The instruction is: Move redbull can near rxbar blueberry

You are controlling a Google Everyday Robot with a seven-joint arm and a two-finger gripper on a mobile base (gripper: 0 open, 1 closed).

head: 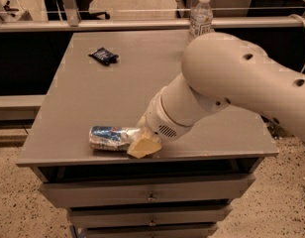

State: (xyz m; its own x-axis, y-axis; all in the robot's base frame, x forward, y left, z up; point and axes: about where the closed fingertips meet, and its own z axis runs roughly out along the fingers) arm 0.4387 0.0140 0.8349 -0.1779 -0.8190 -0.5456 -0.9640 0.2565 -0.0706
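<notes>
The redbull can [109, 137] lies on its side near the front edge of the grey cabinet top [113, 95], silver and blue. My gripper [141, 144] is at the can's right end, its pale yellow tip touching or overlapping the can. My thick white arm comes in from the right and covers that end. The rxbar blueberry [103, 56], a small dark blue wrapper, lies at the back left of the top, well away from the can.
A clear water bottle with a white cap [200, 15] stands at the back right, partly behind my arm. The cabinet has drawers [148, 191] below the front edge. A rail runs behind the cabinet.
</notes>
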